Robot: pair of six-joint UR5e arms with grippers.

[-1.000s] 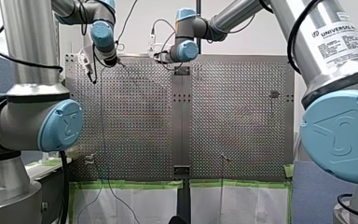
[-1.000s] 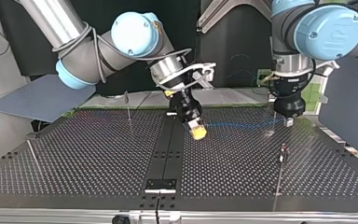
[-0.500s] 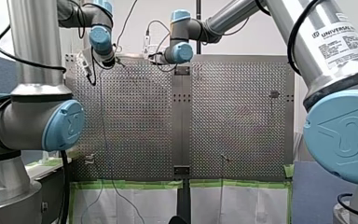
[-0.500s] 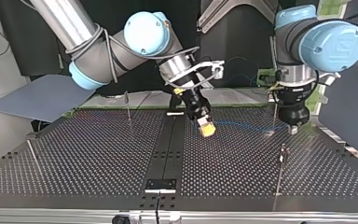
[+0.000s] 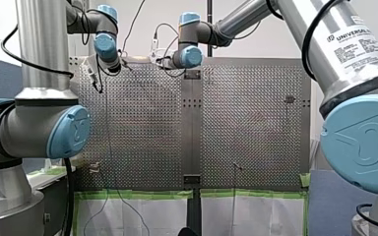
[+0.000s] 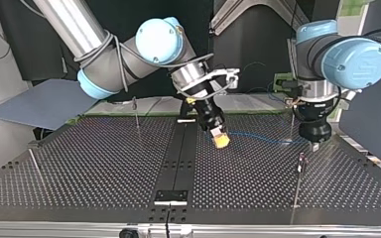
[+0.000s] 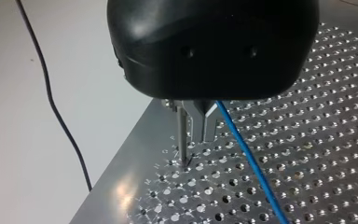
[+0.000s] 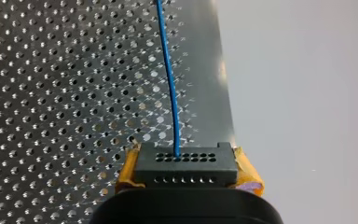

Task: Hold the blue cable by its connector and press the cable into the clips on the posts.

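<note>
One blue cable stretches low over the far part of a perforated table between two robot arms, as the top view shows. Its black connector sits clamped between the yellow pads of my right gripper, near the table's dark centre strip. The cable leaves the connector's face and runs straight ahead over the holes. At the other end, my left gripper points down at the table close to its edge. Its metal fingers are drawn close together on the cable, which slants away from them above the surface. A thin upright post stands just beside those fingers, its foot in the table. In the top view the same post, with a small clip at its tip, stands nearer the camera than the left gripper and apart from the cable. A second post rises at that view's left, well apart from both grippers. A black wire hangs beyond the table's edge
</note>
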